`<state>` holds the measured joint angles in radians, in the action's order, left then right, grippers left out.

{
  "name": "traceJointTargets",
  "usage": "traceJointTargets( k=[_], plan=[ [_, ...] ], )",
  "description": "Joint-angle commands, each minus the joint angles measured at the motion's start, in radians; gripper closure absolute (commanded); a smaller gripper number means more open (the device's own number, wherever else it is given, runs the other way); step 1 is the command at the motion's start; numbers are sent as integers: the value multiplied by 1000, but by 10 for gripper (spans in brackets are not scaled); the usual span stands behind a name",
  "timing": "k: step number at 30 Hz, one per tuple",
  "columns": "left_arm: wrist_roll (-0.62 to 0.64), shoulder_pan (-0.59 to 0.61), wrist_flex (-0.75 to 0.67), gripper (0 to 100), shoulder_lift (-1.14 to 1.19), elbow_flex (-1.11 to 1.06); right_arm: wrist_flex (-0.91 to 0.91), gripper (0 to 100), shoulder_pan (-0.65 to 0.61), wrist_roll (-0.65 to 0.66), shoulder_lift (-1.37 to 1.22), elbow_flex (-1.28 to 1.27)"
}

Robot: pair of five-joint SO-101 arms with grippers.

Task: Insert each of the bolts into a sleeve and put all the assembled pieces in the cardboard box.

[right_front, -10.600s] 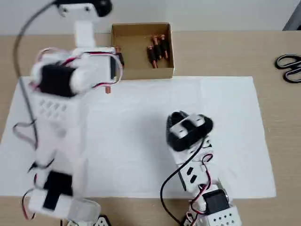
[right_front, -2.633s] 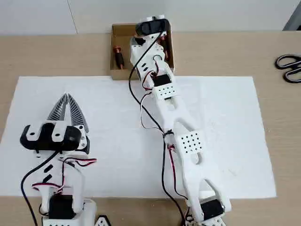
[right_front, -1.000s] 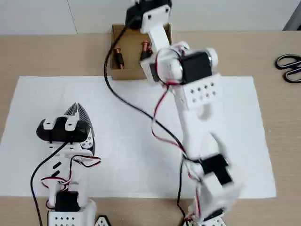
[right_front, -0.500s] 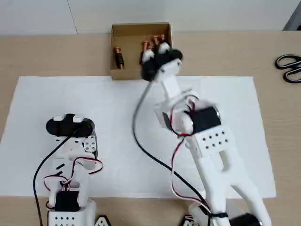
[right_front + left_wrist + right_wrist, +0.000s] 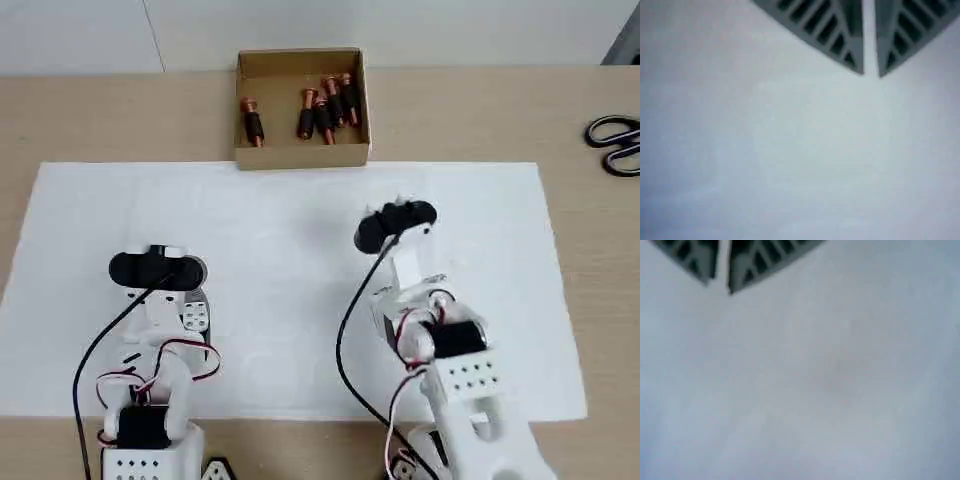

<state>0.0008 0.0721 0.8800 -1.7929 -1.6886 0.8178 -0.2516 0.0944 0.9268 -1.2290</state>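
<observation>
Both arms were seen folded low over the white paper sheet (image 5: 290, 230), well apart from the cardboard box (image 5: 300, 156). The left gripper (image 5: 870, 75) was found with its fingers drawn together, nothing between them, just above the paper. The right gripper (image 5: 719, 288) was likewise closed on nothing over the sheet. The assembled pieces (image 5: 325, 108) were laid inside the box, one (image 5: 252, 120) set apart from the cluster. Scissors (image 5: 615, 143) were left on the table (image 5: 120, 115).
</observation>
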Motion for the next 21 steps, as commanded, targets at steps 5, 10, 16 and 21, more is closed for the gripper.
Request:
traceJointTargets(
  k=[5, 10, 16, 21],
  plan=[
    [9, 3, 6, 994, -8, 8, -16, 995, 12, -3, 217, -227],
    [9, 3, 6, 994, -8, 8, -13, 995, 44, -3, 438, -318],
    [6, 3, 3, 994, -8, 8, -12, 995, 108, -109, 760, -450],
    [6, 3, 3, 994, -8, 8, 143, 995, 122, -244, 891, -453]
  ],
)
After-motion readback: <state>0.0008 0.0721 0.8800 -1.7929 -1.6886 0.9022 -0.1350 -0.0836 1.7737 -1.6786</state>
